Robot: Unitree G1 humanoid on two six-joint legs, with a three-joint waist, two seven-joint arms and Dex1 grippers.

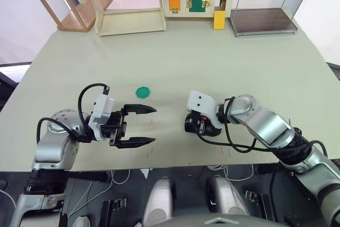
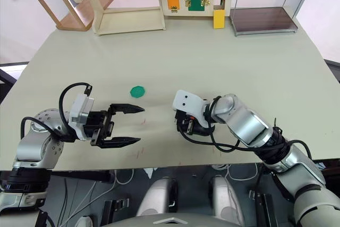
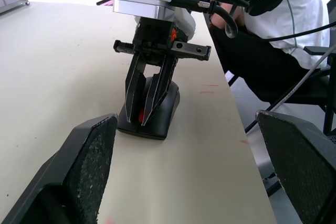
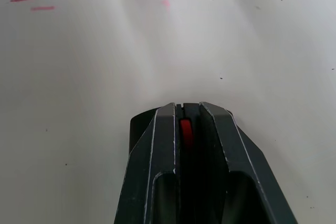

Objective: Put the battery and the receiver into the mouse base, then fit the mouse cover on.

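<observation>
Pale and matte, the table [image 1: 175, 57] carries wooden shelves and a latch board along its far edge, with a few red marks near the front. At the left, the left gripper [image 1: 139, 126] is held well above the surface, its two black fingers spread wide with nothing between them, pointed toward the centre. A small green disc [image 1: 142, 92] lies just beyond its fingertips, apart from them. Further right, the mouse base [image 3: 149, 111] sits flat on the table near the front edge, a red scroll wheel visible in its top. The right gripper [image 3: 143, 115] is lowered onto it from above, its fingers drawn close together around that red area; whether something small is pinched there cannot be told.

The base is judged to be light, rigid plastic with a smooth underside, so it would be expected to slide on the table if pushed sideways. A hold across its narrow flanks is judged safest, pressure being kept off the thin rim.
</observation>
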